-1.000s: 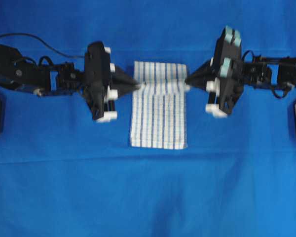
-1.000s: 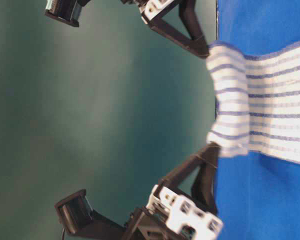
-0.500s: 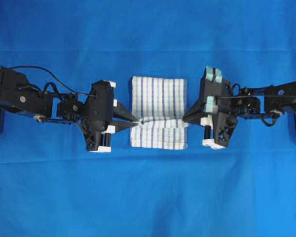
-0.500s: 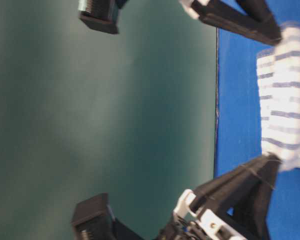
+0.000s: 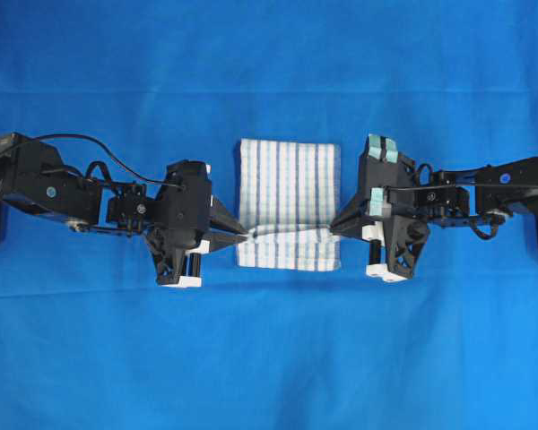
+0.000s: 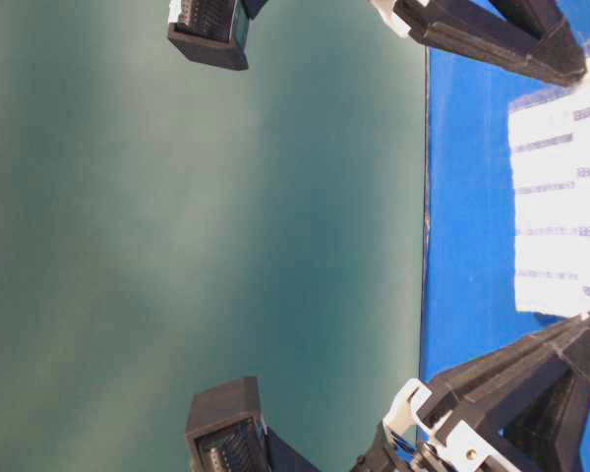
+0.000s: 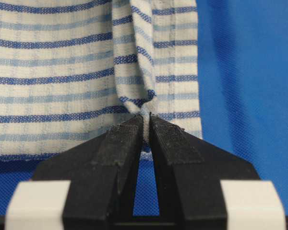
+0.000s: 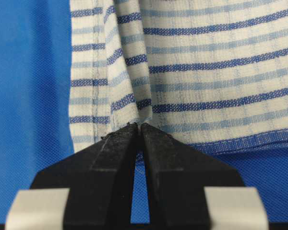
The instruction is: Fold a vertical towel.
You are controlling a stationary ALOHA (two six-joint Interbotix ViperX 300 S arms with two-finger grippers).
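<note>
With both the left gripper [image 7: 145,125] and right gripper [image 8: 137,128] clamped on the white blue-striped cloth towel [image 5: 287,184], its folded-over edge nears the front hem, so next comes lowering and release.

We see bare blue table [image 5: 269,358] above and below the towel [image 5: 287,184], open for passage. The left tool [image 5: 249,237] and right tool [image 5: 330,232] with their arms block both towel sides, each pinching an edge.

Overhead, sideways table-level, two close wrists.
</note>
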